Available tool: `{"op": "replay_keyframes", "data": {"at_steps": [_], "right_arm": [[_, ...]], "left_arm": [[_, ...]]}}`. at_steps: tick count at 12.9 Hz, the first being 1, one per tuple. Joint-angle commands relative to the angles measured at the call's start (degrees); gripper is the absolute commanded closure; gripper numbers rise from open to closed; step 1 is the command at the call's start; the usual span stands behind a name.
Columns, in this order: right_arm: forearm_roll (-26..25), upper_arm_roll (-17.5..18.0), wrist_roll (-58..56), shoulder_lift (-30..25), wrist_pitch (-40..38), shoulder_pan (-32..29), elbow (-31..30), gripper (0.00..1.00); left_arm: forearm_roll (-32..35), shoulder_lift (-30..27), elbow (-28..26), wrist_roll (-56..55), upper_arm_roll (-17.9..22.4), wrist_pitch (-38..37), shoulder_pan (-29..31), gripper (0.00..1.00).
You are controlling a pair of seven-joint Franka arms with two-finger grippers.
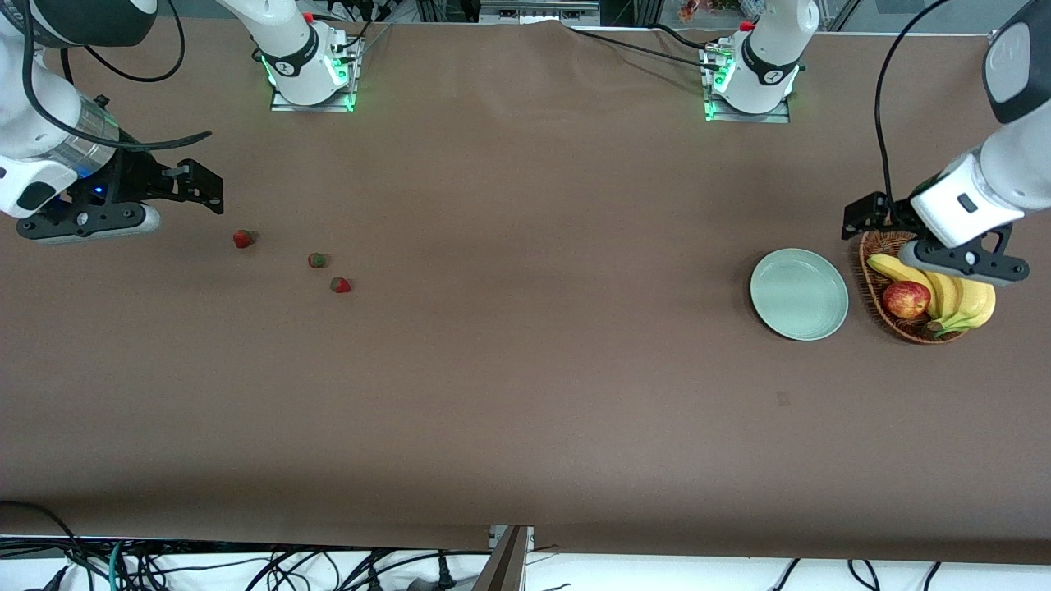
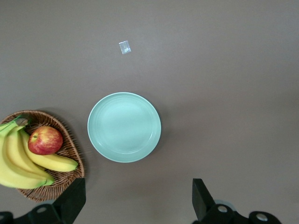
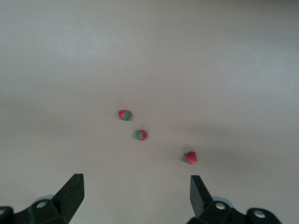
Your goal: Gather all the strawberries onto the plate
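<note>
Three strawberries lie loose on the brown table toward the right arm's end: one (image 1: 243, 239) (image 3: 190, 157), a second (image 1: 318, 260) (image 3: 141, 135) and a third (image 1: 340, 285) (image 3: 124, 115), each one nearer the front camera than the one before. My right gripper (image 1: 205, 187) (image 3: 136, 182) hangs open and empty over bare table beside the first berry. The pale mint-green plate (image 1: 799, 294) (image 2: 124, 127) sits empty toward the left arm's end. Open and empty, my left gripper (image 1: 862, 220) (image 2: 138, 189) hovers over bare table by the basket's rim.
A wicker basket (image 1: 874, 246) (image 2: 70, 140) beside the plate holds a red-yellow apple (image 1: 906, 299) (image 2: 45, 140) and bananas (image 1: 961, 300) (image 2: 18, 158). A small white scrap (image 2: 124, 47) lies on the table nearer the front camera than the plate.
</note>
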Motion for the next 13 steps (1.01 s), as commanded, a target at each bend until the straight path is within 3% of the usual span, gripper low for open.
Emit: {"op": "replay_keyframes", "data": {"at_steps": [1,10,13], "right_arm": [[0.11,0.07,-0.73,-0.33,-1.71,-0.33,1.31,0.00],[0.11,-0.36,-1.16,-0.42,-3.11,-0.33,1.31,0.00],[-0.59,-3.34,-4.67,0.10,-2.96,-0.33,-2.80,0.00]], "left_arm": [[0.39,-2.29,-0.85,-2.33,10.96,-0.63,-11.88,0.00],[0.12,-2.73,0.29,-2.70,11.21,-2.30,-12.50,0.00],[-2.16,-2.82,0.21,-2.87,11.39,-2.30,-12.41,0.00]]}}
